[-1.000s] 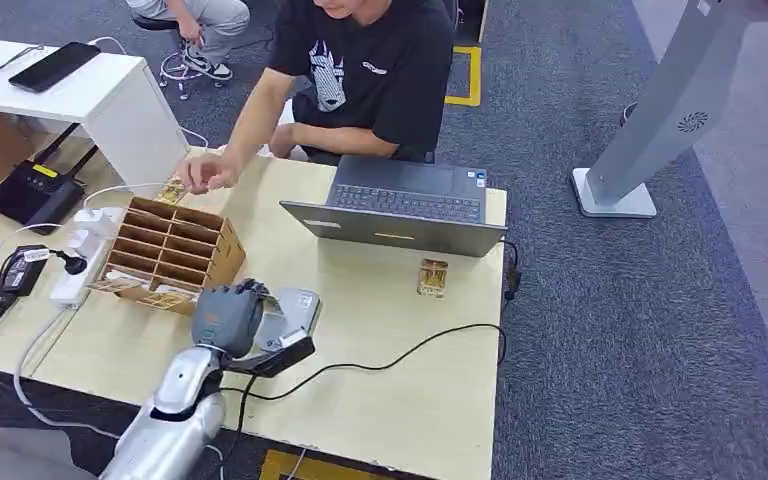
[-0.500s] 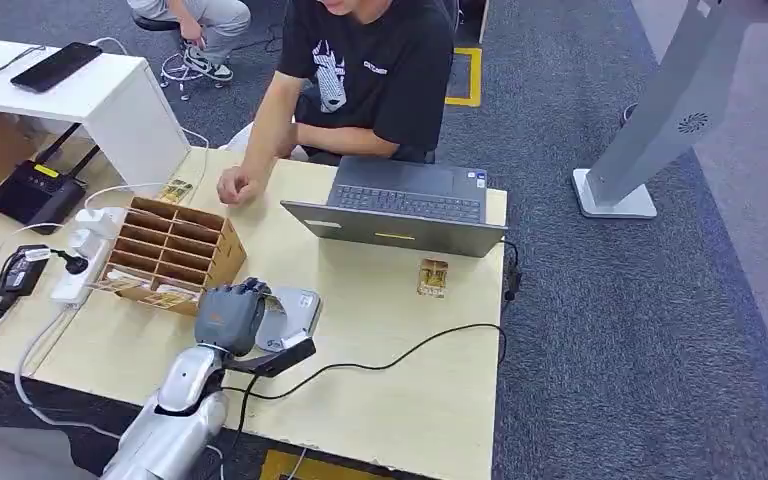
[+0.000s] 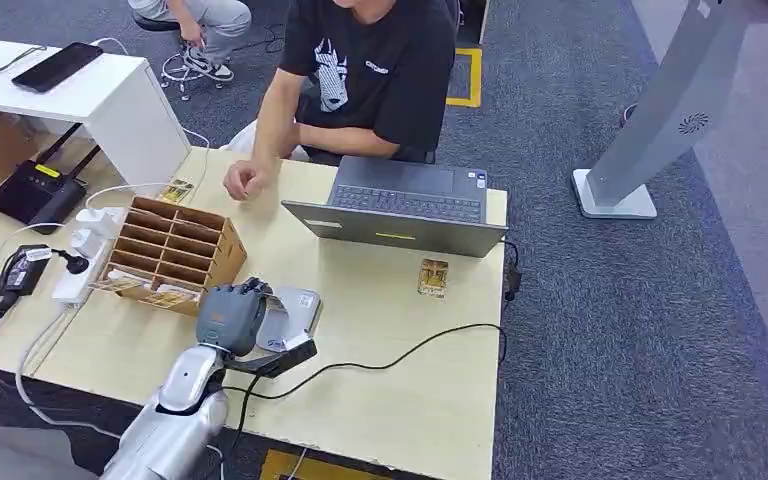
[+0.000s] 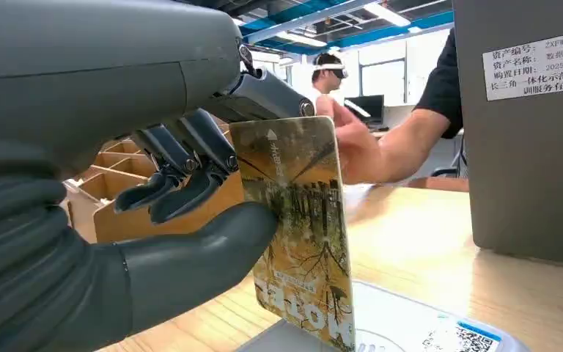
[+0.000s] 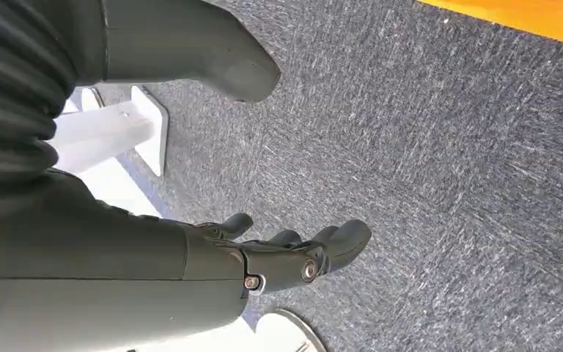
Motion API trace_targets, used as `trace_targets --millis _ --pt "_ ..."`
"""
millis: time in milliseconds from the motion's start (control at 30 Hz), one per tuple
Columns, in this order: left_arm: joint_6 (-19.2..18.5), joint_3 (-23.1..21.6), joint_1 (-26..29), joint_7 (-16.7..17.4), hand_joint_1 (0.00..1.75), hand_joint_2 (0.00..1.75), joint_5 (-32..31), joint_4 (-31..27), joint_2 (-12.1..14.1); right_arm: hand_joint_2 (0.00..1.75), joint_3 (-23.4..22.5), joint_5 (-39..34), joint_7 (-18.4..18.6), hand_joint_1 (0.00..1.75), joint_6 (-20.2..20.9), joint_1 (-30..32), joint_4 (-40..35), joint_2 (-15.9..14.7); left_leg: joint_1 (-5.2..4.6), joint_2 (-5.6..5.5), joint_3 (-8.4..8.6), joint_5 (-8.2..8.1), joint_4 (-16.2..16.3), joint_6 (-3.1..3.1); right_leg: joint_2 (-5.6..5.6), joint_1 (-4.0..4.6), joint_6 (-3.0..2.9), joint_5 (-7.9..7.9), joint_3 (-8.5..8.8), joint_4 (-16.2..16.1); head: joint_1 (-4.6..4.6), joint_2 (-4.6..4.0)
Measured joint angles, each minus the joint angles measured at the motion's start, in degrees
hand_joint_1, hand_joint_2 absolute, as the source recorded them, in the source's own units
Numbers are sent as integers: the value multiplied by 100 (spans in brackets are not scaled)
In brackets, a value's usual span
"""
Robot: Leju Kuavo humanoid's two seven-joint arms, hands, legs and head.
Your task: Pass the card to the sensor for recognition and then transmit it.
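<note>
Landmark: the open laptop [image 3: 400, 205] at my table's [image 3: 400, 380] far edge. Behind it sits a person [image 3: 360, 75], one hand [image 3: 245, 182] resting just beside it. Further along that side stands a cardboard compartment organizer [image 3: 170, 250]; beyond that, a white power strip [image 3: 85, 250].

One laptop [image 3: 400, 205], one card sensor [image 3: 290, 315], one wooden organizer [image 3: 170, 250], two people [image 3: 360, 70], two loose cards [image 3: 432, 277].
</note>
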Motion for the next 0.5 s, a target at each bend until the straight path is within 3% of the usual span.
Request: trace_targets --millis 500 --pt "79 0 -3 -7 175 175 -4 0 2 175 0 -28 -11 0 0 1 0 0 0 0 1 0 0 0 0 0 1 0 0 0 0 0"
